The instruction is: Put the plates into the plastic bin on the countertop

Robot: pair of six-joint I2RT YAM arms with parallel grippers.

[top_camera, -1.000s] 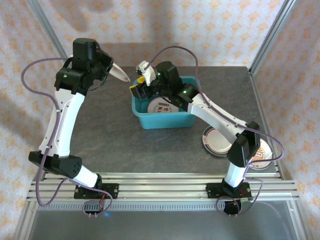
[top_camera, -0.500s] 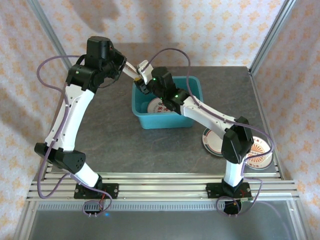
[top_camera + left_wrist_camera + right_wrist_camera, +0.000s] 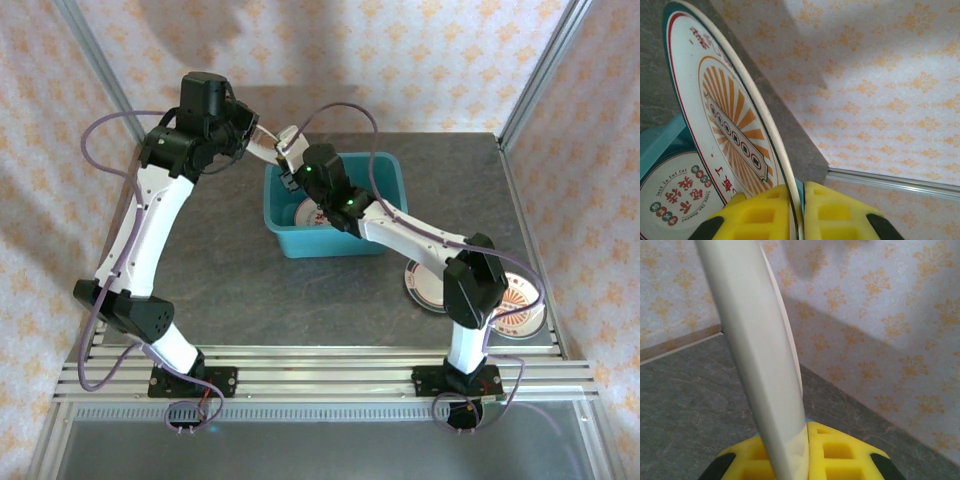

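A plate (image 3: 268, 146) with an orange sunburst face (image 3: 730, 110) hangs on edge over the far left corner of the teal plastic bin (image 3: 335, 243). My left gripper (image 3: 257, 139) holds its rim from the left, yellow pads (image 3: 760, 215) on both sides, with a hair of space at the right pad. My right gripper (image 3: 288, 152) is shut on the same plate from the opposite side; there the plate's pale underside (image 3: 755, 340) rises edge-on from between its pads (image 3: 840, 455). Another plate (image 3: 320, 212) with red characters lies flat in the bin (image 3: 660, 142).
Two more plates (image 3: 432, 281) (image 3: 522, 310) lie on the dark countertop (image 3: 220, 260) at the right, beside the right arm's base. Aluminium rails run along the near edge, and patterned walls close in the back and sides.
The left arm has carried the plate right, to the bin's corner. The right gripper has come up to the plate and closed on it from half open.
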